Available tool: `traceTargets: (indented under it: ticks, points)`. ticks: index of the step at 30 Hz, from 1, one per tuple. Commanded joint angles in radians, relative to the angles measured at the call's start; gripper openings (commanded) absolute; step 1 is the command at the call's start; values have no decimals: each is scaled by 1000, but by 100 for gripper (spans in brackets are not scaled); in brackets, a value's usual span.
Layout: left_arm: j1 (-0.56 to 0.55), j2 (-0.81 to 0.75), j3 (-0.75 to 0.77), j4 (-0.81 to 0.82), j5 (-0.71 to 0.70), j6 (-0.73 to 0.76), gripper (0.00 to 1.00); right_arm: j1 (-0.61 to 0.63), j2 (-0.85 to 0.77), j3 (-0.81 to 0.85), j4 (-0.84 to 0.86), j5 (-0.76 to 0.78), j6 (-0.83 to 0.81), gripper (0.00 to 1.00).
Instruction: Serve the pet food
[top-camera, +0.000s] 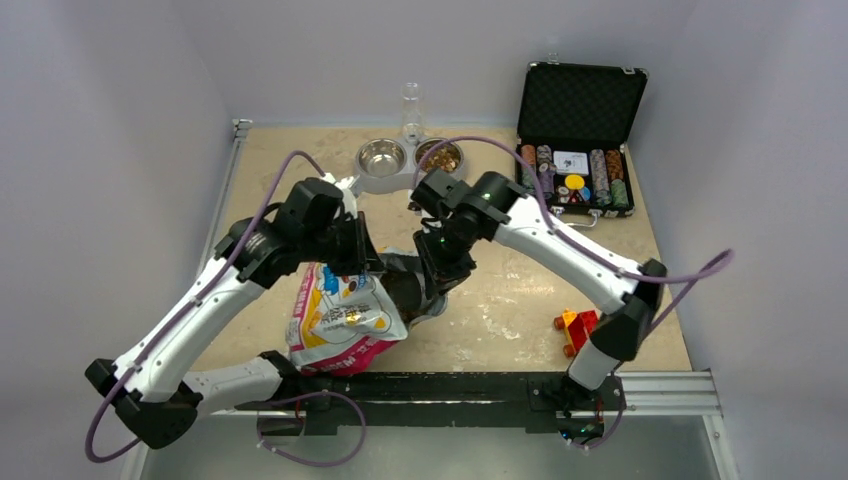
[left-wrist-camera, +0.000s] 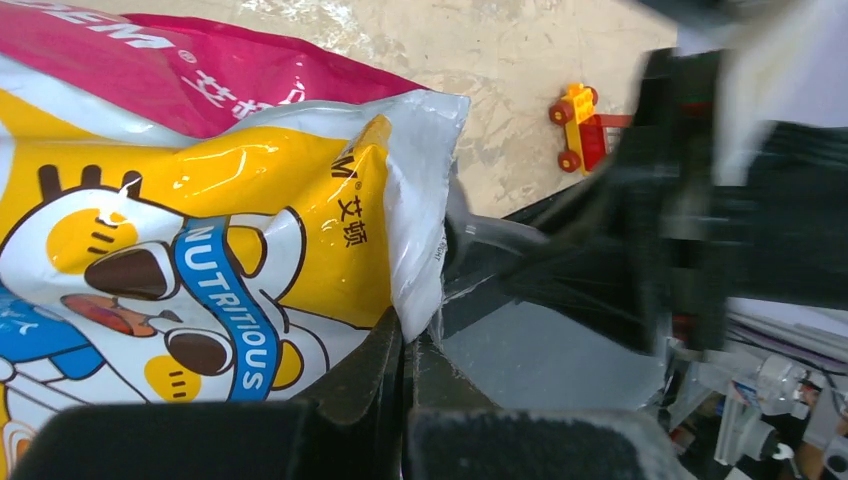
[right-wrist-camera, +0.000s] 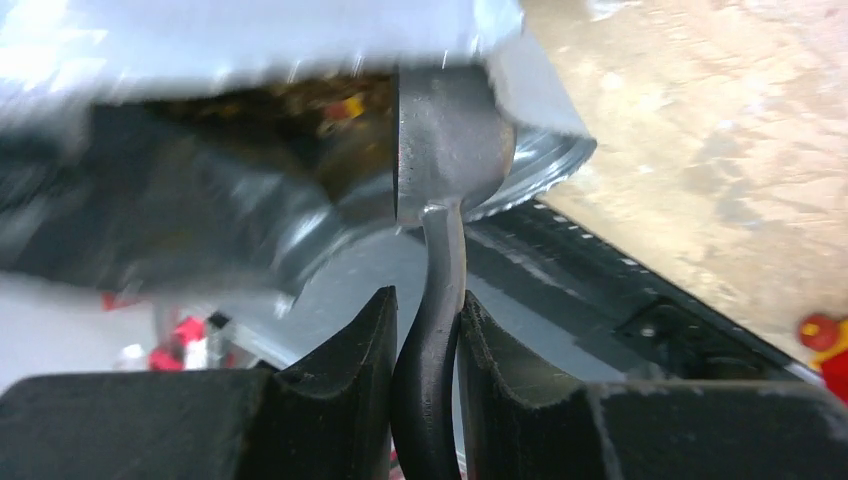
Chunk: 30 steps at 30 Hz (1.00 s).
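Observation:
The printed foil bag stands at the near middle of the table, and its yellow and pink face fills the left half of the left wrist view. My left gripper is shut on the bag's white top edge. My right gripper is shut on the handle of a dark scoop, whose bowl sits at the bag's open silver mouth. Brown blurred pet food shows inside the bag. More pet food lies in the right bowl at the back.
A twin steel bowl stand with an empty left bowl and a clear bottle stands at the back. An open poker chip case is at the back right. A red and yellow toy lies near the right arm's base.

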Motion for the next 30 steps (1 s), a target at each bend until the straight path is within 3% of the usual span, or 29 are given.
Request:
traceTargets:
  ticks: [1,4,8,11,14,20,22,30]
  points:
    - [1,74,64,197,97,-73,0,-17,135,-10,3,228,-121,0]
    - [9,160,127,161,89,-56,0,-17,204,-21,117,189,-195,0]
    - [23,232,208,102,57,-32,0,-22,229,-62,378,-44,-277,0]
    - [26,231,209,88,11,-38,0,-36,224,-71,550,-310,-319,0]
    - [26,206,195,51,-65,-32,0,-70,161,-171,821,-592,-221,0]
    - [31,110,207,4,-224,60,0,-209,59,-445,1205,-852,65,0]
    - [32,83,205,2,-246,85,0,-249,24,-465,1035,-804,-8,0]
    - [32,-30,58,48,-292,64,0,-441,-199,-608,744,-720,-124,0]
